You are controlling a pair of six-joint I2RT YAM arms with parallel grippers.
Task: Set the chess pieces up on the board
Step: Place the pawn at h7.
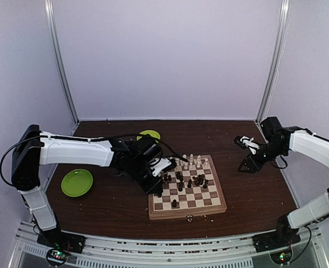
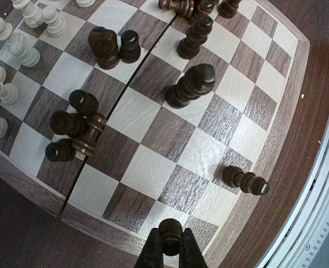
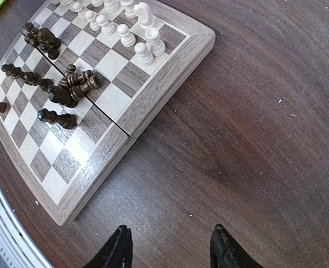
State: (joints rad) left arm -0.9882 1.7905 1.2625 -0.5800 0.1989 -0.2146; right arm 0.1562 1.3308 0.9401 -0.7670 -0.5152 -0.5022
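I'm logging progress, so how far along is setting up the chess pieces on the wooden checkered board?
Partly done. The cream-white chess pieces stand clustered along one edge of the square wooden chessboard. In hand: the left gripper is shut on one dark brown piece at the board's rim. Left: several dark pieces lie toppled mid-board. The right gripper is open over the brown table.

One overview, two wrist close-ups, common board (image 1: 209, 200)
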